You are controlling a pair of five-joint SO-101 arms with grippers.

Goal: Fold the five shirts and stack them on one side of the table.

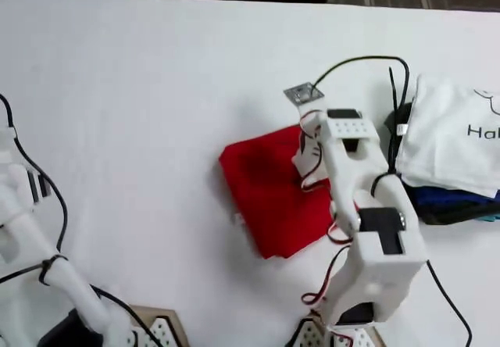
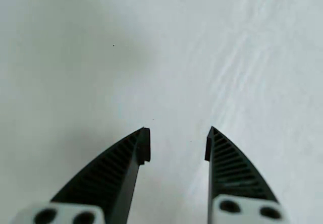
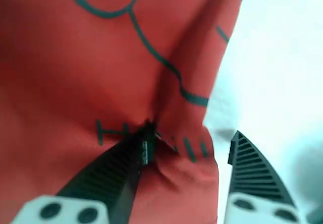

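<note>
The red shirt point(image 1: 269, 194) lies folded near the middle of the table point(image 1: 141, 89), a rough rectangle set at a slant, with its right side under the right arm point(image 1: 367, 230). The right wrist view shows the right gripper point(image 3: 189, 146) low over this shirt with its jaws well apart. One finger presses its tip into a crease of the red cloth, where dark teal print runs across the fabric. The other finger hangs over bare table just beside the shirt's edge, so that edge sits in the gap between the fingers, but nothing is pinched.

At the right edge of the table, just right of that arm, folded shirts lie in a stack. A white shirt point(image 1: 449, 140) is on top and a blue shirt point(image 1: 445, 198) shows beneath its near edge, with darker cloth under that.

The left arm point(image 1: 31, 245) stands at the near left, well apart from the red shirt. The left gripper point(image 2: 176, 143) hangs over plain white table surface, its jaws parted with a clear gap between the tips and empty.
</note>
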